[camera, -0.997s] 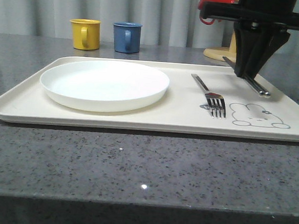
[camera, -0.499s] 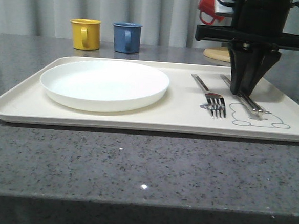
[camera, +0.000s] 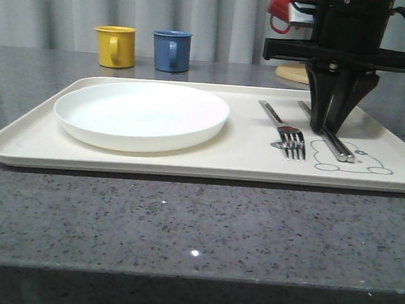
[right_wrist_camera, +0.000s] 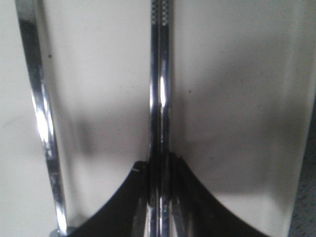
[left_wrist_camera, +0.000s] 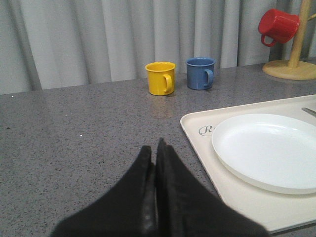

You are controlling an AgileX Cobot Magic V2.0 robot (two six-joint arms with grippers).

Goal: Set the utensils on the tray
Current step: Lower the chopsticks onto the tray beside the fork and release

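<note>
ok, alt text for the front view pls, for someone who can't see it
The right gripper is shut on the chopsticks, which lie on the right side of a cream tray, just right of a fork. A white plate sits on the tray's left half; yellow mug and blue mug stand behind.

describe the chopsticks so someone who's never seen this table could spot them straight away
Find the large cream tray on the grey counter and go to its right end, by the rabbit drawing. The chopsticks lie there under the black right gripper, right of the fork: two straight silver sticks side by side, no tines.
</note>
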